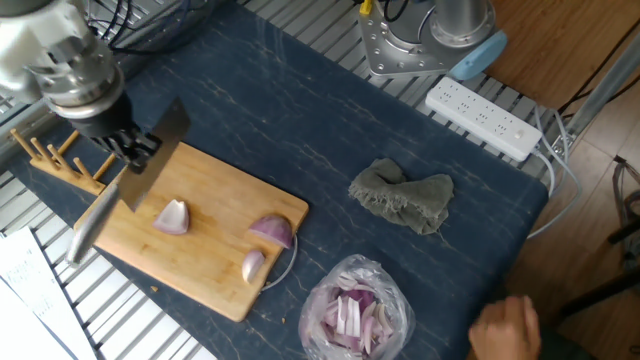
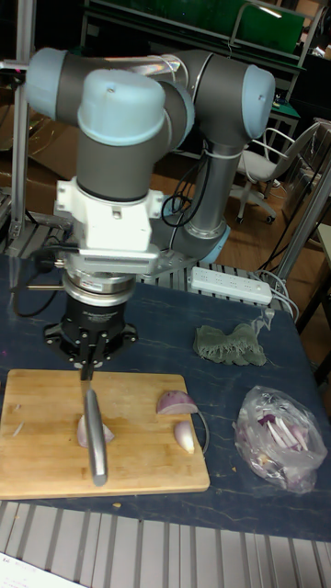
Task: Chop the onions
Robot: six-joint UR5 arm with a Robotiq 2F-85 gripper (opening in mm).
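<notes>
Your gripper (image 1: 128, 148) (image 2: 89, 356) is clamped on a knife (image 1: 125, 182) (image 2: 94, 439) and hangs above the left part of the cutting board (image 1: 215, 190) (image 2: 37, 432). The handle slants down and left, its end past the board's left edge. Three onion wedges (image 1: 172, 217) (image 2: 90, 432) lie on the board. One sits just right of the blade, close under it. The other two, (image 1: 272, 231) (image 2: 174, 402) and (image 1: 253, 265) (image 2: 185, 436), rest near the right end, well apart from the knife. A plastic bag (image 1: 355, 308) (image 2: 276, 436) of pale slivers lies on the dark mat (image 1: 300, 110), right of the board.
</notes>
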